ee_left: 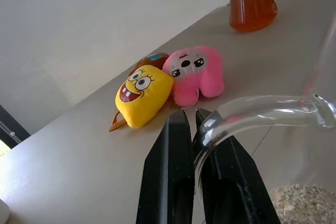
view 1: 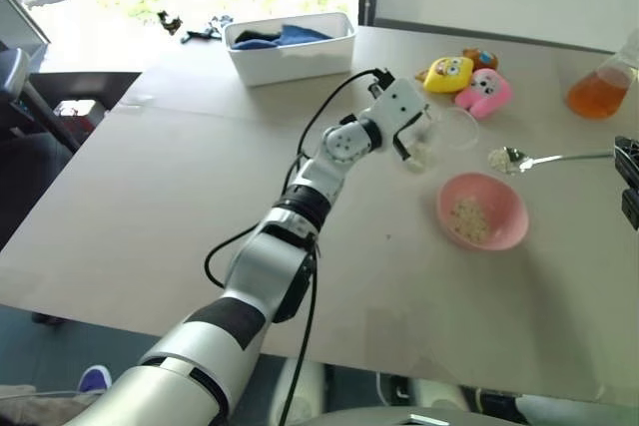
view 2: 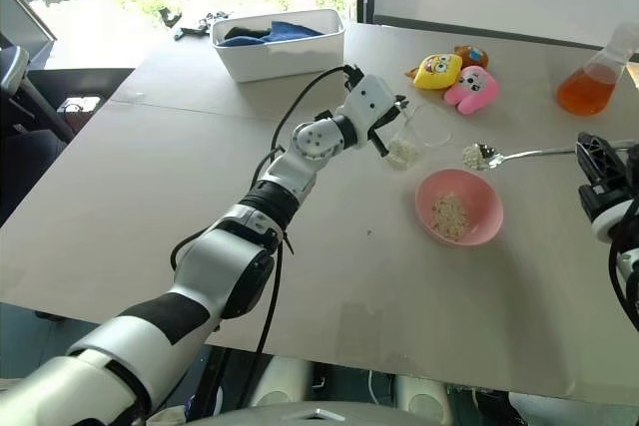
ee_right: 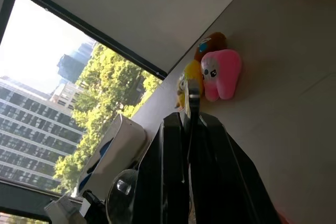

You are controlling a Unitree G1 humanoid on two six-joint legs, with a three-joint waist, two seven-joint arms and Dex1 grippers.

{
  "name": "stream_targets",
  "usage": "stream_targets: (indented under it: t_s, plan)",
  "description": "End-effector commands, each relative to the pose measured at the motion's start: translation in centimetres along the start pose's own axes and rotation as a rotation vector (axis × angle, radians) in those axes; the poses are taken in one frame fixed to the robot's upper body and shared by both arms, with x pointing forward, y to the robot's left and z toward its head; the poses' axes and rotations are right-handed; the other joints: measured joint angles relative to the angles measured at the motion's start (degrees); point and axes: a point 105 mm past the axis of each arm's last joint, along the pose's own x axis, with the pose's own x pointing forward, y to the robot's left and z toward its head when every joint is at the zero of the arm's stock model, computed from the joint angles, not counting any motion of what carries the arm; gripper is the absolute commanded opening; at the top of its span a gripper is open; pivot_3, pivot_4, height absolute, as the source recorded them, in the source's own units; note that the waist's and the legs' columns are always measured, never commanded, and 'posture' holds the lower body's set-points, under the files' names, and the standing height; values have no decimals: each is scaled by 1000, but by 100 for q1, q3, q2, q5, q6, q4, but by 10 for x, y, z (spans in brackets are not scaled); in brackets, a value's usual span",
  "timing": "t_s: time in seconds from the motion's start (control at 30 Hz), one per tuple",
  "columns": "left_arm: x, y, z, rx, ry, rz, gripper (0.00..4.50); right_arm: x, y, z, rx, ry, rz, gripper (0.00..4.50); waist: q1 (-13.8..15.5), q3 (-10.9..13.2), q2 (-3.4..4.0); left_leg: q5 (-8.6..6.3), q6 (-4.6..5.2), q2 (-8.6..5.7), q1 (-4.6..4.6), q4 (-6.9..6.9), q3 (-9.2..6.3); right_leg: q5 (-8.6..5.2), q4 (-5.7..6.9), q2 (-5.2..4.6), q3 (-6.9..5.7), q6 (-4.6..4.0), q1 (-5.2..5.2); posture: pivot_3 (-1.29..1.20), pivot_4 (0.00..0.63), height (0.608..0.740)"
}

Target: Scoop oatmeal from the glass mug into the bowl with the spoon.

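White tub (view 1: 290,52) with blue cloth (view 1: 285,35) sits far left on the tabletop (view 1: 180,187); left gripper (view 1: 411,139) reaches across, jaws clamped tight on the glass mug (view 2: 406,144), which is tilted and has oatmeal (view 2: 403,153) at its base; yellow, brown and pink plush toys (view 1: 467,80) lie just beyond the mug; pink bowl (view 1: 483,211) stands near the mug on its right with some flakes inside; spoon (view 1: 554,158) hangs above the bowl's far rim, head loaded with oatmeal, handle pinched in the closed jaws of the right gripper (view 2: 597,172); flask of orange liquid (view 1: 599,87) at far right
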Motion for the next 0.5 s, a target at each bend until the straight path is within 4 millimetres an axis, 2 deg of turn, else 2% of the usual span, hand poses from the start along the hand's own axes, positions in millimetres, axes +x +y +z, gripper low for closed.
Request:
stream_targets:
  t_s: [0.03, 0.13, 0.23, 0.3, 0.4, 0.43, 0.5]
  plan:
    - [5, 9, 26, 42, -83, 23, 15, -6, 10, 4, -127, 42, 31, 0, 0, -3, 5, 0, 0, 0, 0, 0, 1, 0, -1, 0, 1, 0, 0, 0, 150, 740]
    - [4, 10, 26, 42, -84, 31, 15, -3, 14, -6, -254, 109, 34, 0, -5, -3, 6, -1, 2, 0, 5, 2, 2, 1, -1, 2, 3, 1, 4, 0, 150, 740]
    - [3, 12, 27, 41, -87, 38, 15, 1, 22, -20, -452, 174, 72, 0, -4, -4, 7, -2, 3, 1, 8, 3, 1, 1, 1, 7, 5, 1, 6, 0, 150, 740]
    - [2, 14, 27, 42, -89, 44, 15, 2, 32, -34, -666, 228, 131, 0, -3, -5, 14, -2, 3, 1, 7, 5, -1, 1, 1, 7, 4, 1, 6, 0, 150, 740]
    - [-1, 18, 26, 41, -91, 58, 15, 1, 44, -55, -1118, 321, 229, 0, -5, -6, 26, -2, 3, 0, 5, 8, 2, 1, -1, 7, 7, 2, 5, 0, 150, 740]
    - [-1, 18, 26, 41, -91, 60, 15, 1, 44, -58, -1203, 332, 245, 0, -1, -6, 25, -2, 4, 0, 5, 8, 1, 1, -2, 7, 7, 3, 5, 0, 150, 740]
    - [-2, 19, 25, 38, -92, 63, 15, 1, 46, -58, -1266, 322, 276, 0, 20, -6, 15, -2, 4, 2, 1, 8, -10, 1, -6, 10, -2, 2, 6, 0, 150, 740]
